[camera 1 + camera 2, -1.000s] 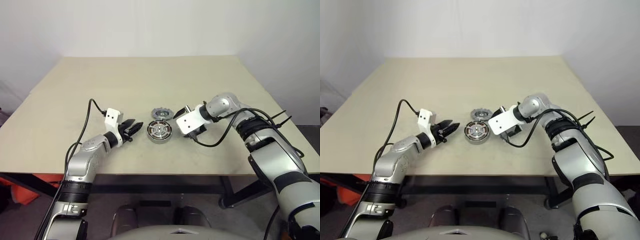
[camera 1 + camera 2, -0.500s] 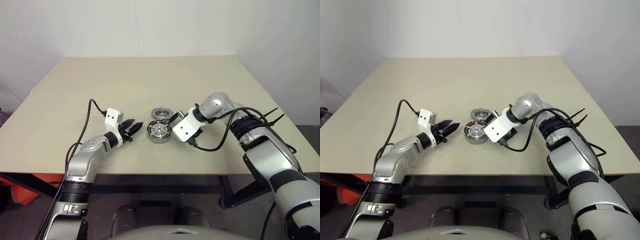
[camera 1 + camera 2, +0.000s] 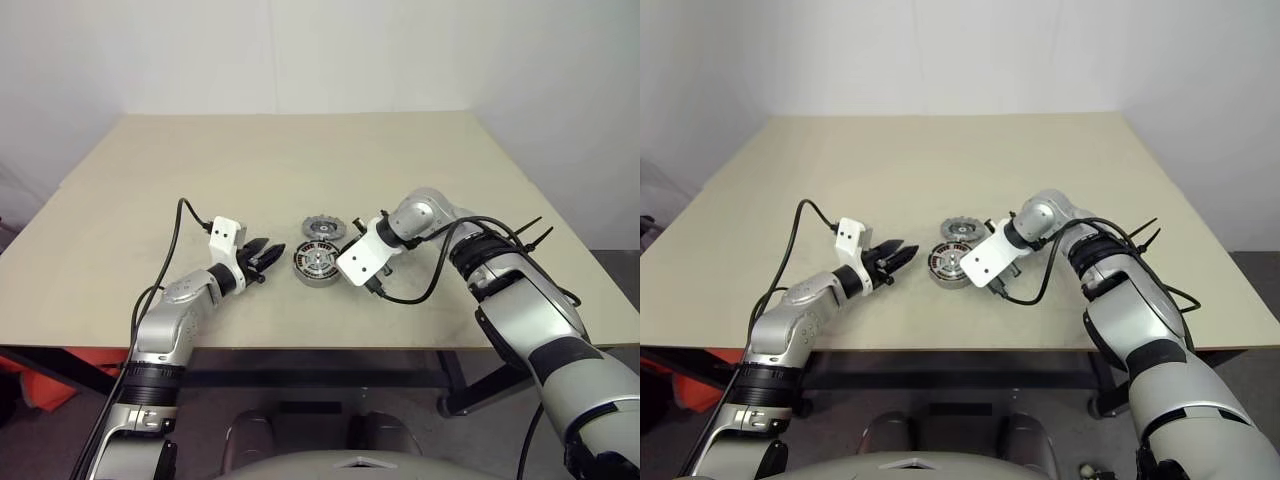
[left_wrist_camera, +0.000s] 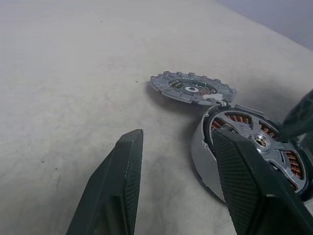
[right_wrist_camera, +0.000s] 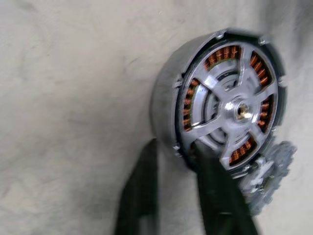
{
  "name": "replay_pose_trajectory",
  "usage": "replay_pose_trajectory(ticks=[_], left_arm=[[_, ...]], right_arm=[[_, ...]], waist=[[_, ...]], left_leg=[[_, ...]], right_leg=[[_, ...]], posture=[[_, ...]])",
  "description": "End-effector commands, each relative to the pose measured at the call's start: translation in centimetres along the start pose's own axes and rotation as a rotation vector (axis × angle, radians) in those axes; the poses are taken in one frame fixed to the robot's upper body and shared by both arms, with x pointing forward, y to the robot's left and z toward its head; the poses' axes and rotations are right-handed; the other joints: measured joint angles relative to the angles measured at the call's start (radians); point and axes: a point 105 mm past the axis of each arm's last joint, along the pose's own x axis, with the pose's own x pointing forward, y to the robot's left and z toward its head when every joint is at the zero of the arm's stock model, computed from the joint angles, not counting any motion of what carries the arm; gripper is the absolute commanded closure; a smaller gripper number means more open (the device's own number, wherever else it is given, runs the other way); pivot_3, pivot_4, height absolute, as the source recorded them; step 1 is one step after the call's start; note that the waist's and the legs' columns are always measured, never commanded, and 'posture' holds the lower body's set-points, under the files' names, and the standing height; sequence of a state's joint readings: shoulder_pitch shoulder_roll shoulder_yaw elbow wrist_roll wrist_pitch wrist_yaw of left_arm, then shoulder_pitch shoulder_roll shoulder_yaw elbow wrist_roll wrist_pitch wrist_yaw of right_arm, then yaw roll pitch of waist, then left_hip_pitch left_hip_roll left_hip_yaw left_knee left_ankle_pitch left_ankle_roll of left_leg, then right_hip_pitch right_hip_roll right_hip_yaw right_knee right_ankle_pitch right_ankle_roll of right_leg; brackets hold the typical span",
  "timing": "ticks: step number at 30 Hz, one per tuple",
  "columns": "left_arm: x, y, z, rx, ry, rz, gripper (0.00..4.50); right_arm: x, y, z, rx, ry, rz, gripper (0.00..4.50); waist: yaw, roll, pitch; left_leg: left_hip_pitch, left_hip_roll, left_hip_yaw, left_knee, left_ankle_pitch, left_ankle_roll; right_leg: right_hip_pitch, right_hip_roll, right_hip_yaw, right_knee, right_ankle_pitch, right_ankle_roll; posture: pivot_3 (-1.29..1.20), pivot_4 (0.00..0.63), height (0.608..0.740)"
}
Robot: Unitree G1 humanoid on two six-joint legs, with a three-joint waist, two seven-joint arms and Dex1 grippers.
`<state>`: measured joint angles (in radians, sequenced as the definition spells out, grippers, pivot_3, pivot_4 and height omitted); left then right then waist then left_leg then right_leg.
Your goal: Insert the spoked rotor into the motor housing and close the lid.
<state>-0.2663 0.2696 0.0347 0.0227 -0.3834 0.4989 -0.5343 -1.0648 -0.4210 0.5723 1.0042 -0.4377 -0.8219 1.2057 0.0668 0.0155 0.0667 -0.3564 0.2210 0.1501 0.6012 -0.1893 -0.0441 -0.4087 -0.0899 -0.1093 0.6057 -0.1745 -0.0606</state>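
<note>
Beside the housing (image 3: 318, 265), the right gripper (image 5: 172, 155) angled down, its jaws closing on the housing's rim, one finger inside, one outside. The left gripper (image 4: 176, 181) lay level, jaws spread, just short of the housing. The lid (image 3: 323, 228) lay beyond.

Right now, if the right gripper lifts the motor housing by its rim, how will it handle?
The motor housing looks like solid metal packed with copper windings, so it is probably heavy for its size and rigid. Its smooth wall may slip between the right gripper's fingers. Resting flat, it should slide rather than roll.
</note>
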Motion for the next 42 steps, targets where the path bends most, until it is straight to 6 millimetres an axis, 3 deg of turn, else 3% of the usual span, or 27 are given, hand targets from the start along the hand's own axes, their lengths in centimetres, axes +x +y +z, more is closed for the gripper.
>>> replay_pose_trajectory(ticks=[1, 7, 12, 20, 27, 32, 37, 42], left_arm=[[-0.1, 0.0, 1.3, 0.029, -0.049, 0.005, 2.13], [-0.1, 0.0, 1.4, 0.031, -0.049, 0.005, 2.13], [-0.1, 0.0, 1.5, 0.034, -0.048, 0.005, 2.13], [0.0, -0.1, 1.5, 0.034, -0.048, 0.005, 2.13], [0.1, -0.1, 1.3, 0.031, -0.048, 0.012, 2.13], [0.1, 0.0, 1.2, 0.027, -0.047, 0.018, 2.13], [0.0, 0.0, 1.3, 0.028, -0.049, 0.023, 2.13], [-0.1, 0.1, 1.3, 0.030, -0.049, 0.027, 2.13]], right_arm=[[-0.6, -1.5, 0.3, -0.039, 0.007, -0.051, 3.51], [-0.7, -1.6, 0.1, -0.019, 0.012, -0.065, 3.51], [-0.9, -2.0, 0.0, 0.004, 0.009, -0.082, 4.48], [-1.7, -2.9, -0.7, 0.040, 0.037, -0.170, 4.50], [-2.6, -4.0, -1.0, 0.389, -0.082, -0.271, 4.50], [-3.7, -3.2, -0.9, 0.518, -0.124, -0.242, 4.50], [-4.5, -2.6, 1.5, 0.588, -0.234, -0.170, 4.50], [-3.4, -3.4, 2.9, 0.762, -0.302, -0.183, 4.50]], waist=[[-0.001, 0.000, 0.000], [-0.001, 0.000, 0.000], [-0.005, 0.000, 0.000], [-0.005, 0.000, 0.001], [-0.004, 0.000, 0.001], [0.003, -0.001, 0.002], [0.008, -0.001, 0.002], [0.006, -0.001, 0.002]], left_leg=[[0.000, 0.000, 0.000, 0.000, 0.000, 0.000], [0.000, 0.000, 0.000, 0.000, 0.000, 0.000], [0.001, 0.000, 0.000, 0.000, 0.000, 0.000], [0.000, 0.000, 0.000, 0.000, 0.000, 0.000], [-0.001, 0.000, 0.000, 0.000, 0.000, 0.000], [-0.002, 0.000, 0.000, 0.000, 0.000, 0.000], [-0.005, 0.000, 0.000, 0.000, 0.000, 0.001], [-0.006, 0.001, 0.000, 0.000, 0.000, 0.000]], right_leg=[[0.000, 0.000, 0.000, 0.000, 0.000, 0.000], [0.000, 0.000, 0.000, 0.000, 0.000, 0.000], [0.000, 0.000, 0.000, 0.001, 0.000, 0.000], [0.000, 0.000, 0.000, 0.000, 0.000, 0.000], [-0.001, 0.000, 0.000, 0.000, 0.000, 0.000], [-0.002, 0.000, 0.000, 0.000, 0.002, -0.004], [-0.003, 0.000, 0.000, 0.000, 0.002, -0.003], [-0.005, 0.001, 0.000, 0.001, 0.000, 0.000]], posture=[[0.00, 0.000, 0.740], [0.00, 0.000, 0.740], [0.00, 0.000, 0.740], [0.00, 0.000, 0.740], [0.00, 0.000, 0.740], [0.00, 0.000, 0.740], [0.00, 0.000, 0.740], [0.00, 0.000, 0.740]])
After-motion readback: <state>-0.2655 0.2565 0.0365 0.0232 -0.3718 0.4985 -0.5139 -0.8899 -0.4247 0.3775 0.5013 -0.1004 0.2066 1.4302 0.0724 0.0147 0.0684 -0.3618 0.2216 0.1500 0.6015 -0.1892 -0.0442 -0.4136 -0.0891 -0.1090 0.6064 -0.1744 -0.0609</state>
